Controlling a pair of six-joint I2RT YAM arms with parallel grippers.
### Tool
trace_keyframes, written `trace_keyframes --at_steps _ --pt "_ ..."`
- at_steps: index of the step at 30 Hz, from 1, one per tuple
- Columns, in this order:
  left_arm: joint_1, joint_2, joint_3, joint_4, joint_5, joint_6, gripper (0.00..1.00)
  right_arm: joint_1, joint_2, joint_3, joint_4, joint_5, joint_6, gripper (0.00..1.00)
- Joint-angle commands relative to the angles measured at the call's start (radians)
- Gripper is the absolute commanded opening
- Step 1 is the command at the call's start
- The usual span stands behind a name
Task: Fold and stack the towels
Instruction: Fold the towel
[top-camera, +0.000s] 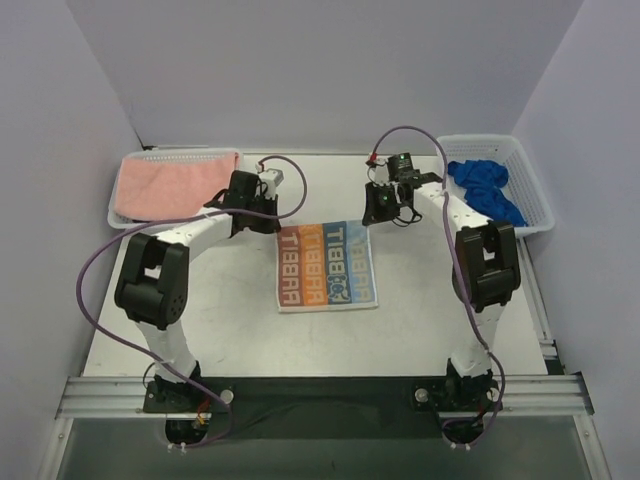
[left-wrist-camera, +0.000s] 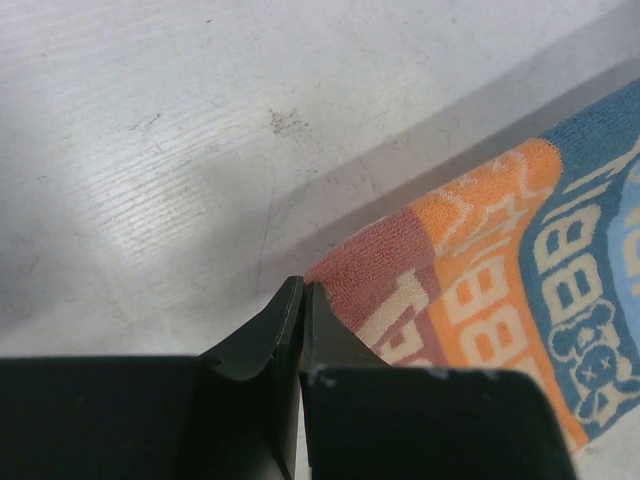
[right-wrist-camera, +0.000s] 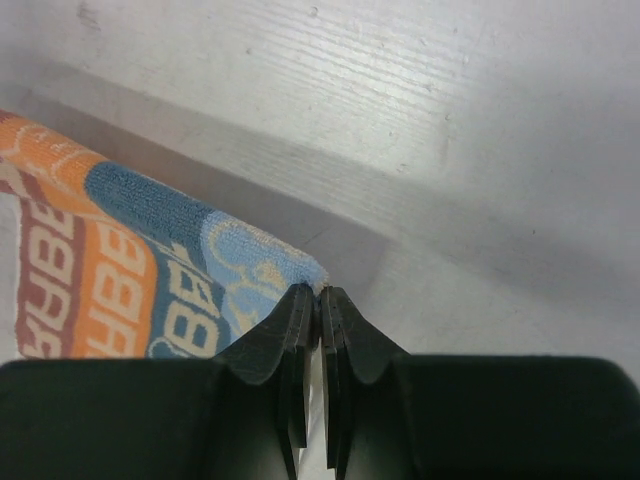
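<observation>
The red, orange and blue striped towel with cream RABBIT lettering lies spread flat on the table between the arms. My left gripper sits at its far left corner. In the left wrist view the left gripper is shut, with the towel's reddish corner right at its tips. My right gripper is at the far right corner. There the right gripper is shut, pinching the pale blue corner of the towel. A salmon-pink towel and a crumpled royal-blue towel lie in the baskets.
One white mesh basket stands at the far left with the pink towel. Another white mesh basket stands at the far right with the blue one. Purple cables loop over both arms. Grey walls close in the table on three sides.
</observation>
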Motion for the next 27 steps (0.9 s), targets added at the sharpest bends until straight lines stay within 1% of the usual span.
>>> trace_keyframes --at_steps 1,7,10,18,23,27 --pt "0.010 -0.104 -0.044 0.061 0.000 -0.008 0.00 -0.001 -0.093 -0.047 0.020 0.027 0.028 0.00" --pt "0.008 -0.199 -0.121 0.060 0.028 -0.062 0.00 0.025 -0.180 -0.153 0.032 0.029 0.051 0.00" --pt "0.005 -0.254 -0.186 0.064 0.049 -0.105 0.00 0.034 -0.243 -0.222 0.040 0.042 0.073 0.00" --pt "-0.012 -0.434 -0.420 0.138 0.080 -0.254 0.00 0.068 -0.383 -0.408 0.103 0.046 0.150 0.00" --pt "-0.067 -0.535 -0.520 0.149 0.089 -0.312 0.00 0.091 -0.455 -0.504 0.123 0.047 0.183 0.00" --pt "-0.119 -0.610 -0.595 0.152 0.060 -0.360 0.00 0.098 -0.495 -0.563 0.130 0.052 0.216 0.00"
